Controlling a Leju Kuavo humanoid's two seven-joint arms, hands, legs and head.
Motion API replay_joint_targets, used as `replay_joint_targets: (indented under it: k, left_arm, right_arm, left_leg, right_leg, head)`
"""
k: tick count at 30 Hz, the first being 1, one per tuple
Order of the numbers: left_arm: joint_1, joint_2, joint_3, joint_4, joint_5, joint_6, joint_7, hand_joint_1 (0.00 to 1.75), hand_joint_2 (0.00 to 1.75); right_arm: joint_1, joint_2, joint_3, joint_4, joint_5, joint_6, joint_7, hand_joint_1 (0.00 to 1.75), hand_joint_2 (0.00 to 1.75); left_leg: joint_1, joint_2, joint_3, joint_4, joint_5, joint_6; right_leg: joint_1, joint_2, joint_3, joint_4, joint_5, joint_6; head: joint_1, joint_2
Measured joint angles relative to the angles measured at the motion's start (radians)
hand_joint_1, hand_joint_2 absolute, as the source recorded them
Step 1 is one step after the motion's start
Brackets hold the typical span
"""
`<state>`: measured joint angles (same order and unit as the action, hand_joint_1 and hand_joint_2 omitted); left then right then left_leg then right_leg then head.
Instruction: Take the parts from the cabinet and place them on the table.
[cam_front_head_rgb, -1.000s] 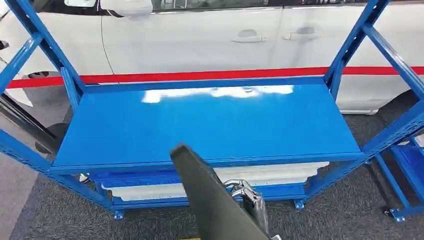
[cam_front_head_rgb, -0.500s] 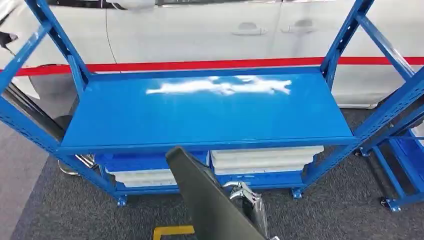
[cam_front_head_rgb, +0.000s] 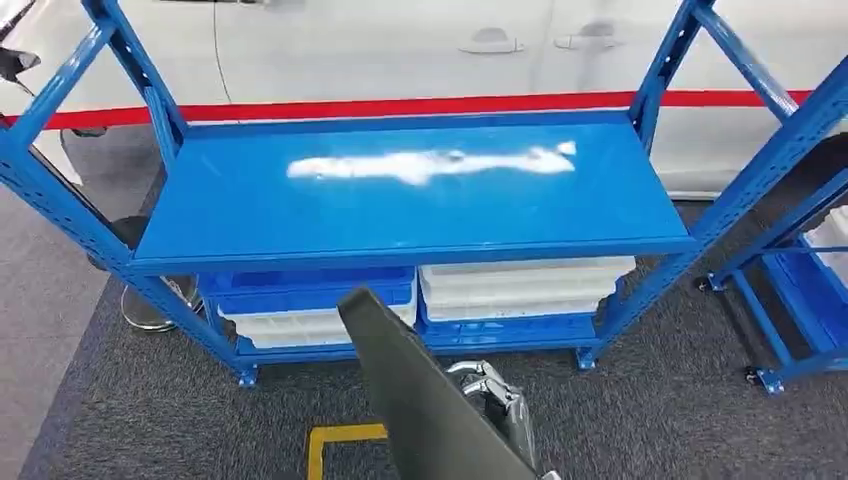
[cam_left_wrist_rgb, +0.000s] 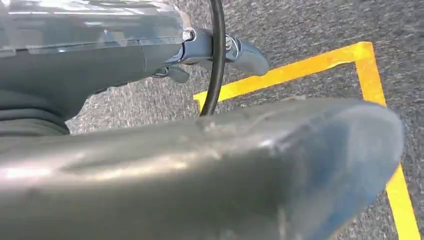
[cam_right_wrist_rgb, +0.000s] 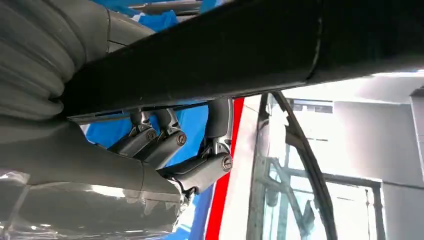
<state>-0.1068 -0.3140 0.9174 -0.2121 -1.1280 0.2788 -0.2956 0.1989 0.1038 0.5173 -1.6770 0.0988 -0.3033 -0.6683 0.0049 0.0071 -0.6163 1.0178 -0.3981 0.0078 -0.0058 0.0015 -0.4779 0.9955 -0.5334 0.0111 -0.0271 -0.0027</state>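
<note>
A long dark grey part (cam_front_head_rgb: 420, 400) rises slanting from the bottom of the head view, in front of the blue rack (cam_front_head_rgb: 420, 200). My right hand (cam_front_head_rgb: 492, 395) sits against its right side. In the right wrist view the fingers (cam_right_wrist_rgb: 170, 150) of that hand curl around the part (cam_right_wrist_rgb: 250, 45). My left thumb (cam_left_wrist_rgb: 200, 170) crosses the left wrist view close to the camera. My left hand (cam_left_wrist_rgb: 150, 55) hangs over the carpet with a finger stretched out and nothing in it; a strip of floor shows between finger and thumb.
The rack's top shelf is bare. White trays (cam_front_head_rgb: 525, 285) and blue bins (cam_front_head_rgb: 305, 288) are stacked on its lower shelf. A white car (cam_front_head_rgb: 400, 50) stands behind, another blue rack (cam_front_head_rgb: 800, 290) at the right. Yellow tape (cam_front_head_rgb: 340, 440) marks the grey carpet.
The whole picture has shifted: the camera has drawn back from the rack, so the lower shelf's trays and the yellow tape have come into view. The part stays in my right hand.
</note>
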Motion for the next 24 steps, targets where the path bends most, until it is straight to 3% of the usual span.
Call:
replay_joint_targets:
  k: [1,2,3,4,6,7,8,9,11,12,13,14,16,17,18,19,21,22,23,24]
  left_arm:
    - [-0.001,0.000,0.000,0.000,0.000,-0.003,0.001,0.00,0.00]
    - [0.000,0.000,0.000,0.000,-0.002,-0.005,0.002,0.00,0.00]
    - [-0.001,0.000,0.000,0.000,-0.003,-0.008,0.003,0.00,0.00]
    - [-0.002,0.000,-0.001,0.000,-0.006,-0.009,0.005,0.00,0.00]
    - [-0.003,0.000,-0.004,0.000,-0.013,-0.011,0.008,0.00,0.00]
    - [-0.003,0.000,-0.006,0.000,-0.014,-0.011,0.008,0.00,0.00]
    - [-0.003,0.000,-0.007,0.000,-0.014,-0.011,0.009,0.00,0.00]
    - [-0.004,0.000,-0.008,0.000,-0.016,-0.012,0.011,0.00,0.00]
    - [-0.005,0.000,-0.012,0.000,-0.019,-0.015,0.014,0.00,0.00]
    - [-0.007,0.000,-0.015,0.000,-0.020,-0.017,0.014,0.00,0.00]
    - [-0.011,0.000,-0.018,0.000,-0.021,-0.018,0.014,0.00,0.00]
    - [-0.013,0.000,-0.020,0.000,-0.023,-0.020,0.014,0.00,0.00]
    - [-0.013,-0.001,-0.023,0.000,-0.027,-0.024,0.014,0.00,0.00]
    - [-0.011,-0.002,-0.023,0.000,-0.027,-0.027,0.015,0.00,0.00]
    - [-0.012,-0.004,-0.024,0.001,-0.029,-0.029,0.014,0.00,0.00]
    - [-0.015,-0.004,-0.024,0.001,-0.031,-0.029,0.016,0.00,0.00]
    - [-0.019,-0.004,-0.025,0.001,-0.034,-0.029,0.017,0.00,0.00]
    - [-0.019,-0.004,-0.025,0.001,-0.035,-0.030,0.017,0.00,0.00]
    - [-0.018,-0.004,-0.025,0.001,-0.035,-0.031,0.017,0.00,0.00]
    - [-0.018,-0.004,-0.025,0.001,-0.035,-0.033,0.018,0.00,0.00]
  right_arm:
    - [0.000,0.000,0.000,0.000,0.000,0.000,0.001,1.75,1.75]
    - [0.000,0.000,0.001,0.000,0.000,0.000,0.001,1.75,1.75]
    - [-0.002,0.000,0.002,0.000,0.000,0.000,0.001,1.75,1.75]
    - [-0.003,0.001,0.003,0.000,0.000,0.000,0.002,1.75,1.75]
    - [-0.003,0.001,0.003,0.000,0.000,0.003,0.003,1.75,1.75]
    - [-0.003,0.001,0.003,0.001,0.000,0.003,0.003,1.75,1.75]
    - [-0.003,0.001,0.003,0.001,0.000,0.003,0.004,1.75,1.75]
    - [-0.003,0.001,0.003,0.001,0.000,0.003,0.004,1.75,1.75]
    - [-0.004,0.001,0.004,0.001,0.000,0.003,0.005,1.75,1.75]
    - [-0.004,0.001,0.004,0.001,0.000,0.003,0.006,1.75,1.75]
    - [-0.004,0.001,0.005,0.001,0.000,0.003,0.007,1.75,1.75]
    - [-0.006,0.001,0.006,0.001,0.001,0.003,0.008,1.75,1.75]
    - [-0.009,0.001,0.007,0.001,0.002,0.004,0.009,1.75,1.75]
    - [-0.010,0.001,0.007,0.001,0.002,0.010,0.013,1.75,1.75]
    - [-0.015,0.001,0.007,0.001,0.005,0.020,0.025,1.75,1.75]
    - [-0.022,0.003,0.006,-0.002,0.013,0.038,0.049,1.75,1.75]
    - [-0.037,0.013,0.000,-0.002,0.026,0.061,0.075,1.75,1.75]
    - [-0.041,0.016,-0.001,-0.002,0.028,0.066,0.080,1.75,1.75]
    - [-0.043,0.018,-0.002,-0.002,0.031,0.071,0.082,1.75,1.75]
    - [-0.043,0.020,-0.003,-0.002,0.032,0.072,0.082,1.75,1.75]
  left_leg:
    - [0.001,0.000,0.000,-0.004,0.009,-0.006]
    - [-0.001,-0.001,-0.006,-0.003,0.013,-0.013]
    - [0.005,-0.003,-0.016,0.014,-0.017,-0.017]
    - [0.005,-0.003,-0.035,0.060,-0.081,-0.019]
    - [0.006,-0.003,-0.077,0.211,-0.195,-0.026]
    - [0.006,-0.003,-0.088,0.276,-0.217,-0.028]
    - [0.006,-0.003,-0.085,0.309,-0.212,-0.028]
    - [0.006,-0.003,-0.060,0.299,-0.180,-0.026]
    - [0.005,-0.003,0.045,0.166,-0.108,-0.016]
    - [0.004,-0.004,0.115,0.071,-0.106,-0.009]
    - [-0.003,-0.004,0.162,-0.010,-0.143,-0.003]
    - [-0.004,-0.005,0.172,-0.027,-0.144,-0.003]
    - [-0.010,-0.005,0.158,-0.026,-0.134,0.005]
    - [-0.005,-0.005,0.152,-0.034,-0.120,0.014]
    - [0.003,0.002,0.143,-0.040,-0.104,0.020]
    - [0.002,0.002,0.124,-0.040,-0.090,0.030]
    - [0.001,0.005,0.094,-0.039,-0.065,0.037]
    - [0.000,0.006,0.081,-0.039,-0.054,0.036]
    - [0.000,0.006,0.063,-0.035,-0.042,0.035]
    - [0.001,0.006,0.046,-0.031,-0.031,0.032]
  right_leg:
    - [0.002,0.000,-0.006,0.003,0.006,-0.008]
    - [-0.006,-0.001,-0.011,-0.005,0.019,-0.019]
    - [-0.008,-0.008,-0.023,-0.006,0.030,-0.029]
    - [-0.007,-0.008,-0.037,-0.006,0.040,-0.040]
    - [-0.004,-0.009,-0.065,-0.003,0.062,-0.042]
    - [-0.003,-0.010,-0.081,-0.001,0.073,-0.043]
    - [-0.001,-0.011,-0.096,0.002,0.082,-0.042]
    - [0.000,-0.011,-0.112,0.006,0.091,-0.041]
    - [0.003,-0.011,-0.140,0.015,0.107,-0.037]
    - [0.003,-0.010,-0.149,0.021,0.115,-0.034]
    - [0.007,-0.010,-0.157,0.026,0.120,-0.029]
    - [0.005,-0.012,-0.157,0.026,0.127,-0.022]
    - [0.001,-0.014,-0.156,0.020,0.145,-0.009]
    - [0.005,-0.013,-0.158,0.016,0.156,-0.002]
    - [0.000,-0.010,-0.166,0.021,0.144,0.002]
    - [0.000,-0.006,-0.186,0.055,0.082,0.006]
    - [-0.006,-0.005,-0.222,0.189,-0.041,0.015]
    - [-0.008,-0.005,-0.234,0.257,-0.074,0.019]
    - [-0.009,-0.005,-0.237,0.307,-0.073,0.023]
    - [-0.010,-0.005,-0.221,0.315,-0.043,0.025]
  head:
    - [0.000,0.000]
    - [0.000,0.000]
    - [0.000,0.000]
    - [0.000,0.000]
    - [0.000,0.000]
    - [0.000,0.000]
    - [0.000,0.000]
    - [0.000,0.000]
    - [0.000,0.000]
    - [0.000,0.000]
    - [0.000,0.000]
    - [0.000,0.000]
    - [0.000,0.000]
    - [0.000,0.000]
    - [0.000,0.000]
    - [0.001,0.000]
    - [0.000,0.000]
    - [0.000,0.000]
    - [0.000,0.000]
    - [0.000,0.000]
